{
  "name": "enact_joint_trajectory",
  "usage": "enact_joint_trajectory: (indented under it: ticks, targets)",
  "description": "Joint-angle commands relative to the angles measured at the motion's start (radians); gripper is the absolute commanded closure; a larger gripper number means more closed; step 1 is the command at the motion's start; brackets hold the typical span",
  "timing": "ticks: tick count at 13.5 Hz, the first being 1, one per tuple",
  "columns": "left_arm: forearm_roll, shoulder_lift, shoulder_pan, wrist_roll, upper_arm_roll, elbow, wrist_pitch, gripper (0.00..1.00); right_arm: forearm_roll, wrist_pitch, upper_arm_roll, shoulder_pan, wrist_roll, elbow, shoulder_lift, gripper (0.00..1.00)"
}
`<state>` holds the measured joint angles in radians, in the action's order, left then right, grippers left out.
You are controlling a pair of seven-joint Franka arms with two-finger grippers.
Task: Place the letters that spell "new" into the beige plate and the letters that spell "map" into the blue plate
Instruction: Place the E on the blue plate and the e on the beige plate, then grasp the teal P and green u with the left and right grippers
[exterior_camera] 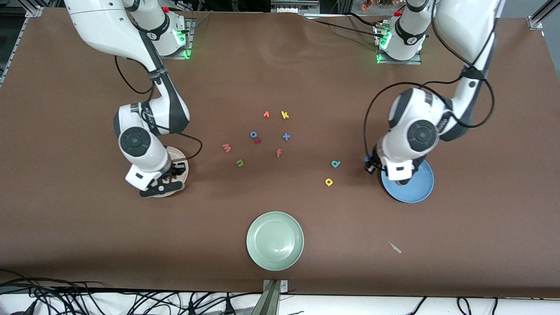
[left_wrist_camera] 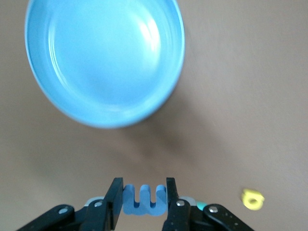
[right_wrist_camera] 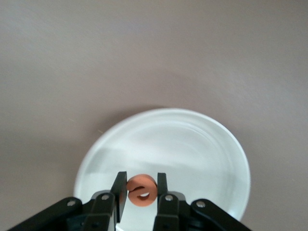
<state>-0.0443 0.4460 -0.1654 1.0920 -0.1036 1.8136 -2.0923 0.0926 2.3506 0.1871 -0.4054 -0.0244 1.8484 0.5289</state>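
Observation:
My left gripper [left_wrist_camera: 143,185] is shut on the blue m [left_wrist_camera: 144,199], held in the air just off the rim of the blue plate [left_wrist_camera: 103,57] [exterior_camera: 415,188]. My right gripper [right_wrist_camera: 141,179] [exterior_camera: 168,178] is shut on the orange e [right_wrist_camera: 142,188] above the beige plate [right_wrist_camera: 192,144] [exterior_camera: 181,157]. On the table lie the pinkish-red w [exterior_camera: 226,148] and the green n [exterior_camera: 239,162] mid-table. The teal letter [exterior_camera: 335,164] and the yellow letter [exterior_camera: 329,182] [left_wrist_camera: 252,198] lie toward the blue plate.
A pale green plate [exterior_camera: 274,240] sits near the front camera's edge. Mid-table lie a yellow k [exterior_camera: 285,115], an orange letter [exterior_camera: 266,114], a blue o [exterior_camera: 253,134] touching a small red letter [exterior_camera: 258,140], a blue plus [exterior_camera: 286,137] and an orange-red f [exterior_camera: 278,152].

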Motion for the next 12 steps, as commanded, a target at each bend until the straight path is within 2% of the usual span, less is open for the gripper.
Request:
enact_joint_trajectory:
  ticks: [1, 2, 4, 7, 8, 9, 10, 12]
  targets:
    - [0.053, 0.022, 0.069, -0.224, -0.008, 0.009, 0.018, 1.00, -0.008, 0.113, 0.003, -0.004, 0.015, 0.147, -0.069, 0.29]
    - [0.134, 0.048, 0.089, -0.259, -0.010, 0.009, 0.018, 1.00, -0.010, 0.110, 0.003, -0.006, 0.005, 0.143, -0.070, 0.21]
    - [0.188, 0.098, 0.112, -0.273, -0.010, 0.007, 0.014, 1.00, -0.011, 0.101, -0.014, -0.009, -0.050, 0.128, -0.078, 0.18]
    - [0.201, 0.137, 0.132, -0.273, -0.010, 0.007, 0.002, 0.98, -0.010, 0.081, -0.116, -0.019, -0.236, 0.066, -0.064, 0.15]
    - [0.199, 0.146, 0.135, -0.268, -0.011, 0.006, 0.000, 0.56, -0.010, 0.081, -0.145, -0.039, -0.300, 0.046, -0.056, 0.14]
    - [0.199, 0.152, 0.136, -0.270, -0.011, 0.006, 0.000, 0.01, -0.010, 0.081, -0.155, -0.059, -0.355, 0.026, -0.040, 0.14]
    - [0.199, 0.148, 0.138, -0.271, -0.011, 0.004, 0.005, 0.00, -0.010, 0.081, -0.156, -0.091, -0.402, 0.008, -0.027, 0.10]
    - [0.201, 0.120, 0.136, -0.273, -0.019, -0.005, 0.018, 0.00, -0.010, 0.082, -0.156, -0.131, -0.469, 0.000, -0.007, 0.09]
